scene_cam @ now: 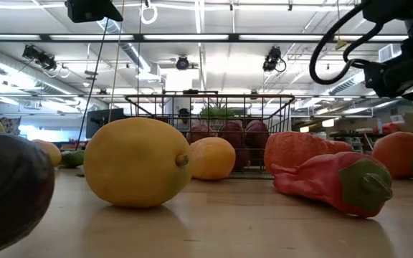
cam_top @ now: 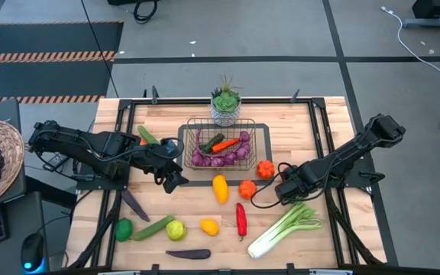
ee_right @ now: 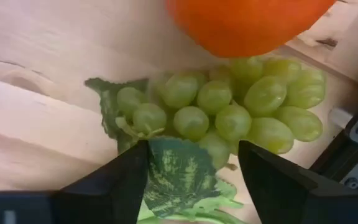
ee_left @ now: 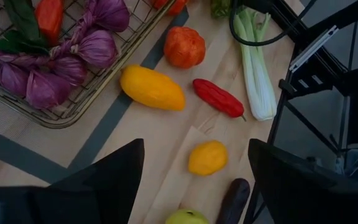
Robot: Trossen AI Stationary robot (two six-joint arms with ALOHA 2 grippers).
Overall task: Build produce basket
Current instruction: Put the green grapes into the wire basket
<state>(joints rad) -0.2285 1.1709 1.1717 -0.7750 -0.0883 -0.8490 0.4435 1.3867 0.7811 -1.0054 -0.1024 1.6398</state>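
While right end effector (ee_right: 191, 168) hovers over green grapes (ee_right: 229, 112), fingers apart, leaf between tips, nothing clamped yet. Grapes lie on bench right of basket (cam_top: 228, 145), just beside orange fruit (cam_top: 265, 169). Judgement: bunch light, knobbly, plastic-slick; best hold across thick middle or stem end, not leaf. Left end effector (cam_top: 176, 172) waits at basket's left corner, fingers apart, empty. Basket already holds purple pieces, carrot.
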